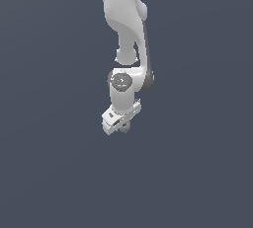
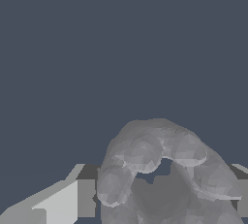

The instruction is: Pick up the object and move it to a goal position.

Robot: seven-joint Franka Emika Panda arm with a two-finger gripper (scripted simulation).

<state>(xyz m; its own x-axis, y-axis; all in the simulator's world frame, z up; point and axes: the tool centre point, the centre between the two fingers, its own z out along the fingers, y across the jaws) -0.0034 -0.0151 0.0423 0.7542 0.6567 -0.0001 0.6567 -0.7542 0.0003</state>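
Wrist view shows the knobbly grey object (image 2: 160, 169) filling the space between the fingers (image 2: 85, 198), which appear clenched on it. From the exterior view, the gripper (image 1: 123, 126) holds the object (image 1: 125, 127) at its tip; pickup looks done, while no goal marker is visible, so the carry remains unjudged.

I'm seeing the white jointed robot arm (image 1: 126, 34) hanging down over the plain dark blue-grey floor (image 1: 49, 172), its white gripper (image 1: 121, 123) pinching the tiny grey knobbly object (image 1: 125, 127).

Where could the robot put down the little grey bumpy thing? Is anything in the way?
Nothing else shows on the dark surface: it is bare to both sides of the arm and below the gripper. The only crowded spot is at the gripper, where the grey ring piece sits between the fingers.
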